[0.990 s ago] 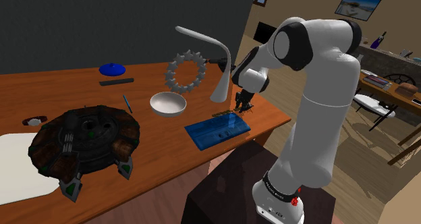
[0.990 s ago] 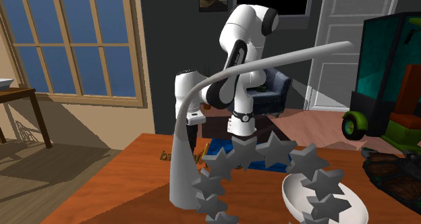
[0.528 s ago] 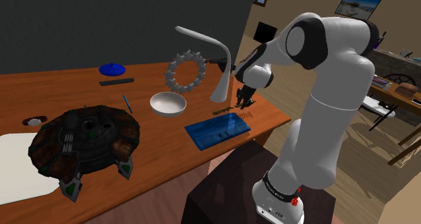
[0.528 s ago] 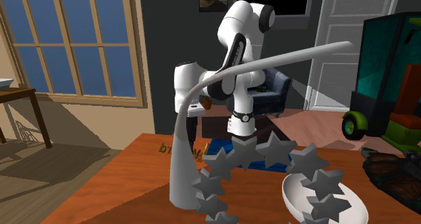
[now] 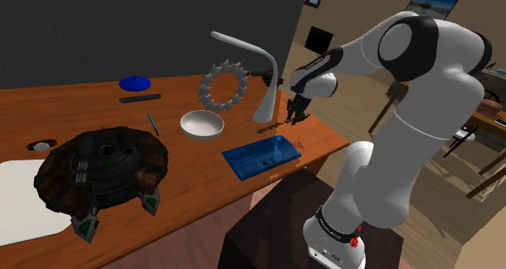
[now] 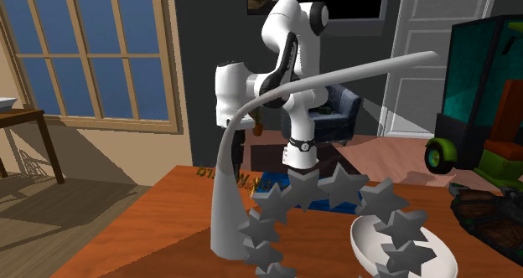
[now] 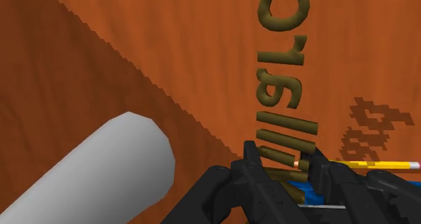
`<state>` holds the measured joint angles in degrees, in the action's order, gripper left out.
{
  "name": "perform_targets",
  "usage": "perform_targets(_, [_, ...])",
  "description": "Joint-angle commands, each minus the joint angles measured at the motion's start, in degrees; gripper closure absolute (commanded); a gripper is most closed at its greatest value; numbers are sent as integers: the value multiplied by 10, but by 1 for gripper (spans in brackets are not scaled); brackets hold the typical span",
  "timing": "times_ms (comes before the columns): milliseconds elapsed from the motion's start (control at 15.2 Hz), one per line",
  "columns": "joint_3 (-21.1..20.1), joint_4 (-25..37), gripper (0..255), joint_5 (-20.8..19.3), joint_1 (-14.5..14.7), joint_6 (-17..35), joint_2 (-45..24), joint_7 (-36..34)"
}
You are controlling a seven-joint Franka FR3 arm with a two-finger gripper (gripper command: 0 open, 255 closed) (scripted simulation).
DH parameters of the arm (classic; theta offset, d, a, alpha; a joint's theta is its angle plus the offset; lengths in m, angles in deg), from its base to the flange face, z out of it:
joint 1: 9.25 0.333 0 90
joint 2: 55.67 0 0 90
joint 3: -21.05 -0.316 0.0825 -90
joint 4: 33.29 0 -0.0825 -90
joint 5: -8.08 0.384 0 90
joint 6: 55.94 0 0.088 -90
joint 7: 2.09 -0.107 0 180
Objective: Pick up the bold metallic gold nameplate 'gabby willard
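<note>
1. A dark grey wall (image 5: 81, 32) is rising behind the orange-brown wooden table (image 5: 49, 113) in the shoulder view.
2. A tan wall (image 5: 365, 4) is carrying a framed landscape picture (image 5: 430, 6), and a wooden floor (image 5: 442, 227) is stretching out below.
3. In the second exterior view, a large wood-framed window (image 6: 84, 50) is showing blue panes.
4. A white panelled door (image 6: 436, 50) is standing at that view's right, with a dark blue armchair (image 6: 342, 109) sitting near it.
5. A small dark side table (image 6: 21, 121) is standing at that view's left edge.
</note>
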<state>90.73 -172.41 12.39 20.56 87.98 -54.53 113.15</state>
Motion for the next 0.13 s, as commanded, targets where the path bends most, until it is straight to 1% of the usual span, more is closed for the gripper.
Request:
perform_targets(0, [-3,1,255,-41,-3,-9,24,-31])
perform_targets(66, [-5,1,255,-40,-5,-9,24,-31])
